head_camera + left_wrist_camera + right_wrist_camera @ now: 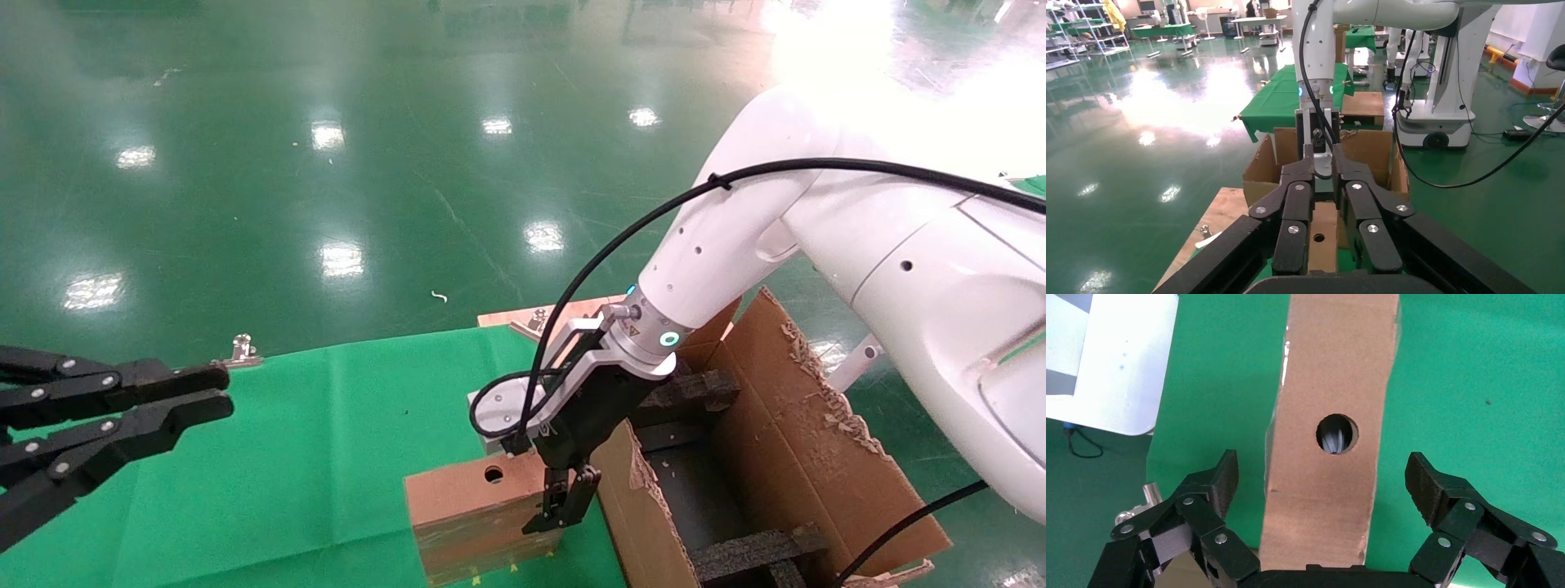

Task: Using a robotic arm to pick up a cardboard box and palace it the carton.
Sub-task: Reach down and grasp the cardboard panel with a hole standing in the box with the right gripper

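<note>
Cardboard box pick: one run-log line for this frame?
phase: pre-grasp | right gripper: open, straddling cardboard box, no contact visible | box: on green cloth beside carton | left gripper: idle, left side

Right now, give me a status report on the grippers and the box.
Right gripper open, straddling the cardboard box, not closed on it. Left gripper parked left, over the green cloth. Carton open beside box; nothing in the way.

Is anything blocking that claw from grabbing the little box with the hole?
Nothing visible. The right gripper is open, fingers either side of the cardboard box, only open air between them.
</note>
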Tool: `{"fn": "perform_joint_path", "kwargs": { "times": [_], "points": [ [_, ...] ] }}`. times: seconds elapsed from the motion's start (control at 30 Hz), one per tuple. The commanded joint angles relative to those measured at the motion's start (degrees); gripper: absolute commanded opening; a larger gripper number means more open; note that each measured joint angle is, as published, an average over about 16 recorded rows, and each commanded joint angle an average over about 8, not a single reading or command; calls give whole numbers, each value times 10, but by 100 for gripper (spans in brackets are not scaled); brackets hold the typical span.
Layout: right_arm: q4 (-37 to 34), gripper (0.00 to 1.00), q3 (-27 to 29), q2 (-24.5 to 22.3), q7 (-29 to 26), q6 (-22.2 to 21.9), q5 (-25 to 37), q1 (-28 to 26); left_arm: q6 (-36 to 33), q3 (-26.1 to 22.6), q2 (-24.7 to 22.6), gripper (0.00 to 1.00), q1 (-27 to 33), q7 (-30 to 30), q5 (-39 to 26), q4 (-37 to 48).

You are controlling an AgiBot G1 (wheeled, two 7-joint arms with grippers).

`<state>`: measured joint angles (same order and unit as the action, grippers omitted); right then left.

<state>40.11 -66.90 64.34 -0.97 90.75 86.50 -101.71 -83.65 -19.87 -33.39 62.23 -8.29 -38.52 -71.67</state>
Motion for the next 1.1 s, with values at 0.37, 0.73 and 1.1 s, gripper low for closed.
{"fn": "perform_joint_path", "kwargs": {
  "times": [0.37, 0.73, 1.1],
  "points": [
    [4, 0, 4, -4, -2, 0, -1, 3, 0, 0, 0, 100, 0, 0, 0, 0],
    [8, 0, 8, -6, -4, 0, -2, 5, 0, 0, 0, 100, 0, 0, 0, 0],
    [9, 0, 9, -7, -4, 0, -2, 6, 0, 0, 0, 100, 0, 0, 0, 0]
  ]
}}
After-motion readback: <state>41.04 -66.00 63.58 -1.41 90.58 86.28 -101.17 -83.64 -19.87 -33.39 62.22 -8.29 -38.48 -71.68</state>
